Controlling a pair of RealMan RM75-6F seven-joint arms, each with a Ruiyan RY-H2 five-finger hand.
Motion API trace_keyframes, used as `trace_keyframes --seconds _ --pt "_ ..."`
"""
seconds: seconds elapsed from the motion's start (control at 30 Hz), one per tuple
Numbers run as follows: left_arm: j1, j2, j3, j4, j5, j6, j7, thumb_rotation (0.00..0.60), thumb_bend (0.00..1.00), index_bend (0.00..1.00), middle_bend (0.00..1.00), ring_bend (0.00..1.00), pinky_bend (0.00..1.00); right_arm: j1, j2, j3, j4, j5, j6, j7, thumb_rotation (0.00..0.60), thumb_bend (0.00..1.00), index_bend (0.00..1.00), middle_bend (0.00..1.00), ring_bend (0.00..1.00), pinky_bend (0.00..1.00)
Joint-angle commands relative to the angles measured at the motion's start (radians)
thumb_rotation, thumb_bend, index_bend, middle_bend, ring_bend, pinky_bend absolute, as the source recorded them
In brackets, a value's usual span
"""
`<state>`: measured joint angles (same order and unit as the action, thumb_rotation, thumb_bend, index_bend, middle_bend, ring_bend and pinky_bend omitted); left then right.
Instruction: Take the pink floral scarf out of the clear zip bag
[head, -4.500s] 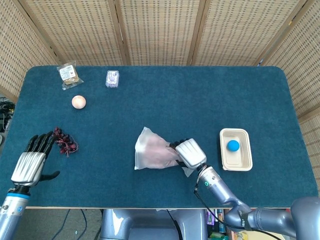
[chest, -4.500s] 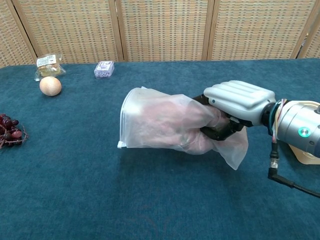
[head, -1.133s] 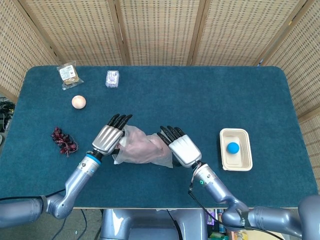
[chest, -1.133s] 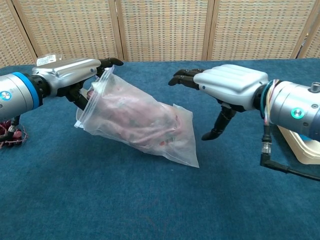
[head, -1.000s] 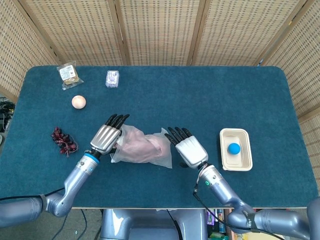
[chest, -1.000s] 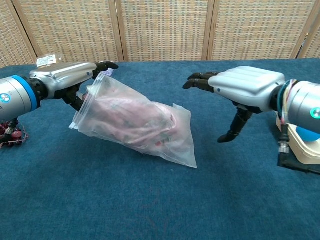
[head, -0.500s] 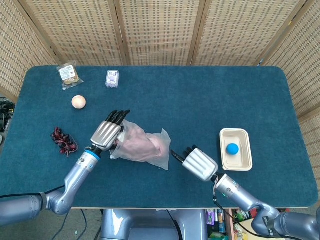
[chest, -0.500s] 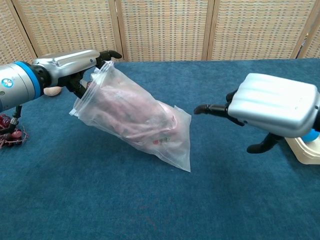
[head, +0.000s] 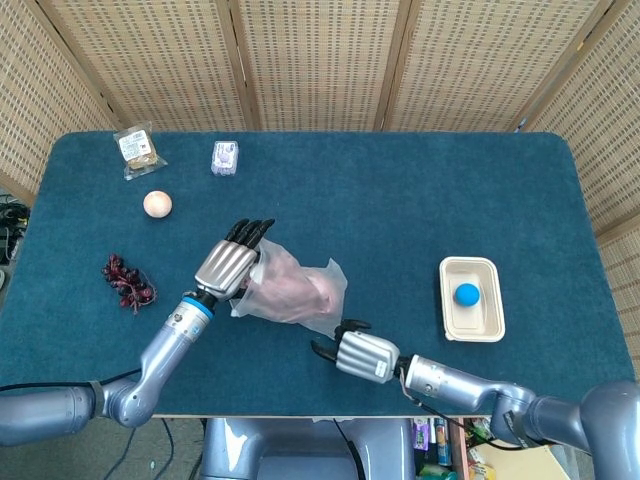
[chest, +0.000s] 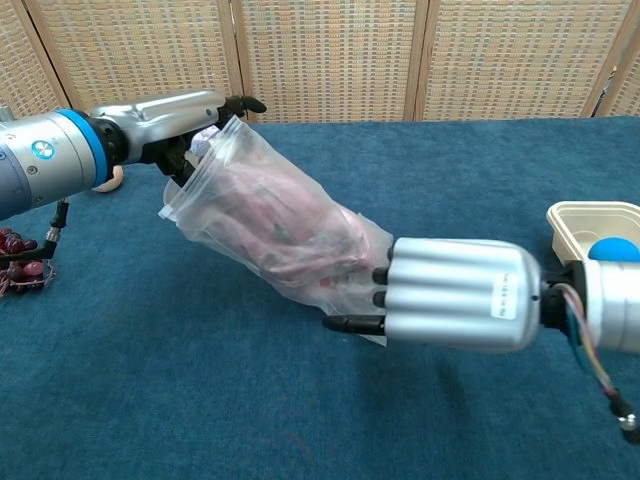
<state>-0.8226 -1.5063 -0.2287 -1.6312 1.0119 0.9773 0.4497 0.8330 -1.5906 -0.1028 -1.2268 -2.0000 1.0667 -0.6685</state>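
Snack packet (head: 138, 149), small wrapped item (head: 225, 157), wooden ball (head: 157, 204), grapes (head: 128, 283), blue ball (head: 467, 293) in tray (head: 471, 324)

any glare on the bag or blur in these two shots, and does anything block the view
Head view: even, soft light, sharp throughout, the clear zip bag shows little glare. Chest view: pale sheen on the bag's creases, yet the pink floral scarf reads through it; the right hand looms large up close, covering the bag's lower end; the left hand stays crisp.

A blue table (head: 400, 200) holds a snack bag (head: 138, 149) and small packet (head: 225, 157) near the far left corner, a ball (head: 157, 204), grapes (head: 128, 283) by the left edge, and a tray (head: 472, 298) with a blue ball (head: 467, 293) toward the right.
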Motion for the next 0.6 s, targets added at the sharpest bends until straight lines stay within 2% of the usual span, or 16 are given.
trace_keyframes --seconds 0.03,0.6 --pt "-0.013 0.004 -0.004 -0.018 -0.025 -0.006 0.011 0.600 0.58 0.70 0.00 0.00 0.00 0.035 -0.044 0.027 0.018 0.000 -0.050 -0.035 0.600 0.12 0.14 0.66 0.58 0.73" --pt "-0.026 0.002 0.016 0.005 -0.040 -0.013 -0.015 0.600 0.58 0.70 0.00 0.00 0.00 0.073 -0.123 0.067 0.116 0.050 -0.130 -0.081 0.600 0.12 0.14 0.69 0.61 0.75"
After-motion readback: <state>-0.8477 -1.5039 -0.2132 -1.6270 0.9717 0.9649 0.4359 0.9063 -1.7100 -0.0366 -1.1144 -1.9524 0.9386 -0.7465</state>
